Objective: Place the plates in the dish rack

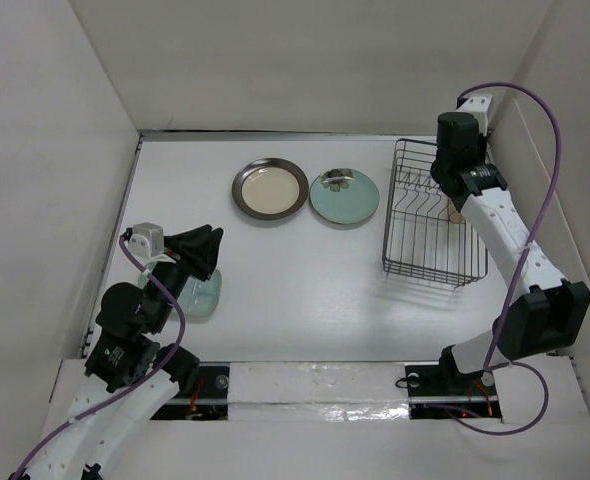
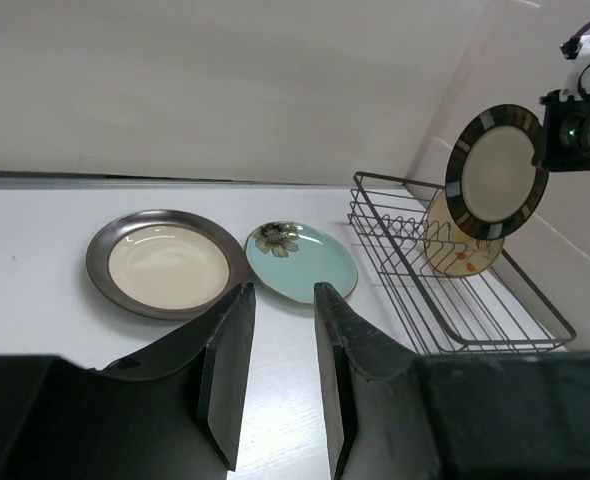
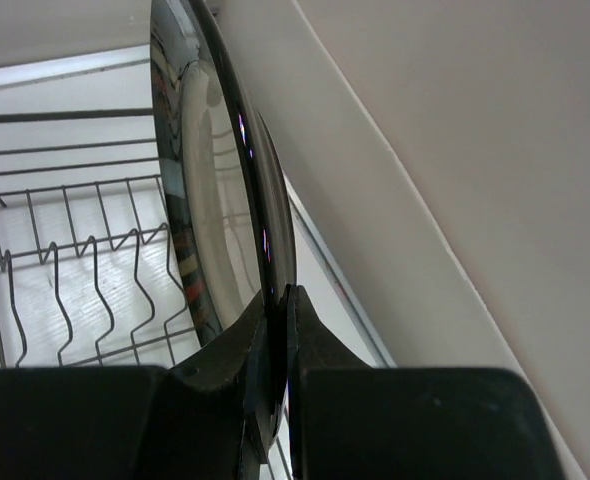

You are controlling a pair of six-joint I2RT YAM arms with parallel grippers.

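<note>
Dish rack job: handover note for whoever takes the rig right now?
Right gripper: shut on the striped-rim plate, held on edge over the dish rack, not yet seated.
Left gripper: open, empty, above the near-left table by the pale green plate.
Done: the yellow plate stands in the rack.
On the table, far side: the grey-rimmed plate and beside it the flower plate.
Left: slot the held plate between the prongs, then load the three from the table.
</note>
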